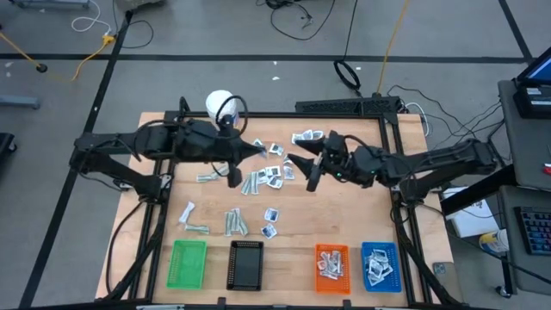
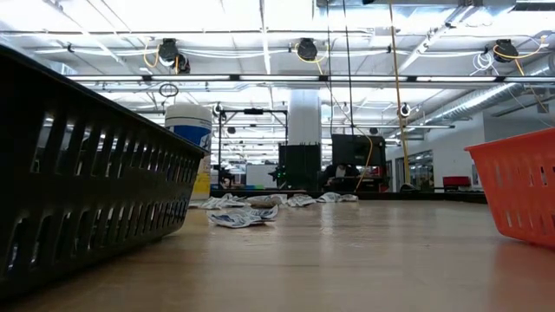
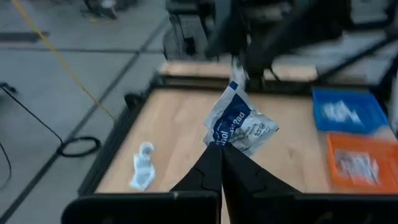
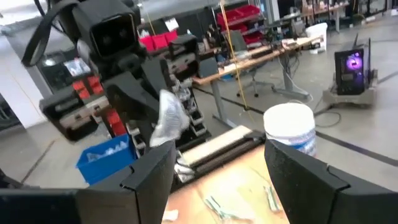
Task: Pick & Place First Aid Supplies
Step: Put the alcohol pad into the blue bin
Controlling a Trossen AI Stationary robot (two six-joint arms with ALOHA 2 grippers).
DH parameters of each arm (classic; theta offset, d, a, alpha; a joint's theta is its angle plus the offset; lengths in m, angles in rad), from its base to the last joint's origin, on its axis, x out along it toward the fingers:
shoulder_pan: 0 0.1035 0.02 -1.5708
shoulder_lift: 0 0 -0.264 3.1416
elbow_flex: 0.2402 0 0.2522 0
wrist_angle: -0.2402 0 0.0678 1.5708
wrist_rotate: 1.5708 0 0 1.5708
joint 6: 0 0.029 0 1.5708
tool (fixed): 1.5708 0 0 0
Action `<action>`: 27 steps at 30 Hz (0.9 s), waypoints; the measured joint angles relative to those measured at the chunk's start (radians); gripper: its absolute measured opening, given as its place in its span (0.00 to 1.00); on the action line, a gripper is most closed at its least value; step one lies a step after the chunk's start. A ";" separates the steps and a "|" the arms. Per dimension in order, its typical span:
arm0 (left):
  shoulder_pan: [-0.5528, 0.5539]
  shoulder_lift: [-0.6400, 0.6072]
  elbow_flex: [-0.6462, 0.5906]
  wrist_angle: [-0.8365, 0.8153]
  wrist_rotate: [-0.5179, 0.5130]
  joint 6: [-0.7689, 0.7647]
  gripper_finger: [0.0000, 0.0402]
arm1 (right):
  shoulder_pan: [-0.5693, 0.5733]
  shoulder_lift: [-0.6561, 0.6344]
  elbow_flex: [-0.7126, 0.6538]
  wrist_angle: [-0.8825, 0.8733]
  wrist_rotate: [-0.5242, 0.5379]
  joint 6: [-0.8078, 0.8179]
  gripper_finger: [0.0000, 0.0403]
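My left gripper (image 1: 256, 149) (image 3: 221, 149) is over the middle of the table, shut on a square white-and-blue sachet (image 3: 239, 121), which also shows in the right wrist view (image 4: 166, 118). My right gripper (image 1: 301, 170) (image 4: 217, 158) faces it from the table's right, open wide, and stands apart from the sachet. Many more sachets (image 1: 274, 172) and pale grey-green strips (image 1: 234, 222) lie flat on the table below and around both grippers. Neither gripper shows in the low view. My left gripper pinches the sachet by its lower corner (image 3: 219, 142) between the two fingertips, reaching from the table's left toward the right. The crumpled sachet stands up beyond the fingertips, lifted clear of the table.
Along the near edge stand a green tray (image 1: 188, 263), a black tray (image 1: 247, 263), an orange tray (image 1: 331, 265) holding packets and a blue tray (image 1: 380, 263) holding sachets. A tall white bottle (image 1: 220, 105) stands at the far edge behind my left arm. Bare wood lies between packets and trays.
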 joint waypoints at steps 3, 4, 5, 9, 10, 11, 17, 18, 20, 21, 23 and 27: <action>-0.005 0.036 -0.001 0.063 -0.022 -0.009 0.00 | 0.000 0.016 0.000 0.040 -0.002 -0.009 0.60; -0.007 0.051 -0.001 0.100 -0.024 -0.007 0.00 | 0.000 0.022 0.000 0.047 -0.008 -0.011 0.60; -0.008 0.063 -0.001 0.126 -0.024 0.000 0.00 | 0.000 0.025 0.000 0.048 -0.021 -0.014 0.60; -0.021 0.109 0.000 0.181 -0.025 0.001 0.00 | 0.000 0.026 0.000 0.043 -0.027 0.001 0.60; -0.025 0.119 0.000 0.180 -0.025 0.001 0.00 | 0.000 0.025 0.000 0.045 -0.026 0.002 0.60; -0.029 0.130 0.000 0.182 -0.025 0.001 0.00 | 0.000 0.024 0.000 0.045 -0.026 0.002 0.60; -0.047 0.164 0.000 0.222 -0.029 -0.009 0.00 | -0.019 0.025 0.000 0.019 -0.114 0.064 0.60; -0.047 0.165 0.000 0.216 -0.029 -0.011 0.00 | -0.024 0.026 0.000 0.005 -0.125 0.084 0.60; -0.047 0.165 0.000 0.217 -0.029 -0.021 0.00 | -0.032 0.038 0.000 -0.011 -0.128 0.105 0.58; -0.047 0.164 0.000 0.217 -0.029 -0.024 0.00 | -0.033 0.040 0.000 -0.023 -0.128 0.107 0.56; -0.050 0.164 0.000 0.218 -0.029 -0.024 0.00 | -0.033 0.040 0.000 -0.021 -0.128 0.109 0.50; -0.053 0.164 0.000 0.215 -0.030 -0.023 0.00 | -0.032 0.038 0.000 -0.021 -0.133 0.116 0.28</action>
